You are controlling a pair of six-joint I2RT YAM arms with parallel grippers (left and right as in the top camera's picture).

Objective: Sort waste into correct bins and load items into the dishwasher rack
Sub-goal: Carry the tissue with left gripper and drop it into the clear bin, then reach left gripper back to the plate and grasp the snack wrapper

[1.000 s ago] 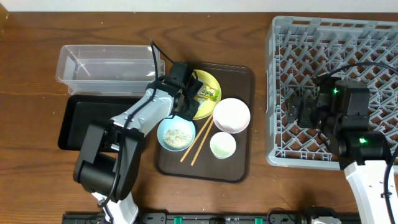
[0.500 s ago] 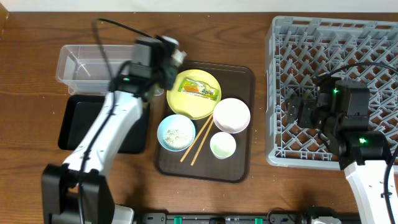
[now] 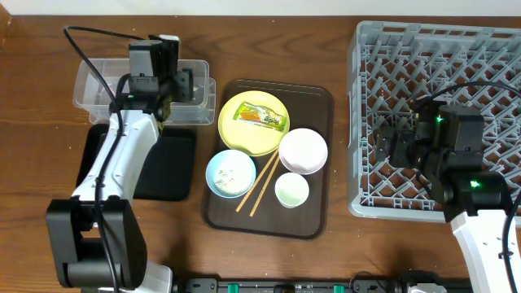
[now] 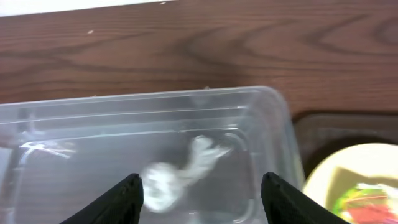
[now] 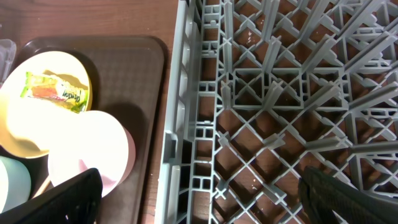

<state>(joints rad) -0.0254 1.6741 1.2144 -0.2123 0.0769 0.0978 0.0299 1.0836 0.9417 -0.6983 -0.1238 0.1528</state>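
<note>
Scrap [image 4: 163,186] is lying on the floor of the clear tub [image 4: 273,124], a small crumpled white wad with a twisted tail, at the end nearest the brown tray [image 3: 317,106]. The left claw [image 4: 202,180] hangs right over it, fingers [image 4: 118,202] spread wide with nothing between them. From the wrist view it looks clear of the scrap, though I can't tell how high up it is.

Everything else for sorting sits on the brown tray in the middle of the table [image 3: 41,244]. The wrapper [image 3: 260,116] lies flat on the yellow plate [image 3: 244,140] at the back. The white bowl [image 3: 303,150] is just beside the plate and overlaps its edge a bit. The blue bowl [image 3: 230,173] up front has a scatter of rice [image 3: 234,174] in the bottom. The cup [image 3: 291,190] is near the white bowl, and the chopsticks [image 3: 259,185] lie slanted between the blue bowl and the cup.

The black tray [image 3: 175,167] is right next to the tub on the near side, partly under the left arm.

Over on the right, the rack [image 3: 440,49] has none of the dishes in it. The right claw [image 5: 199,177] hovers just inside the rack's left wall, also wide open and gripping nothing.
</note>
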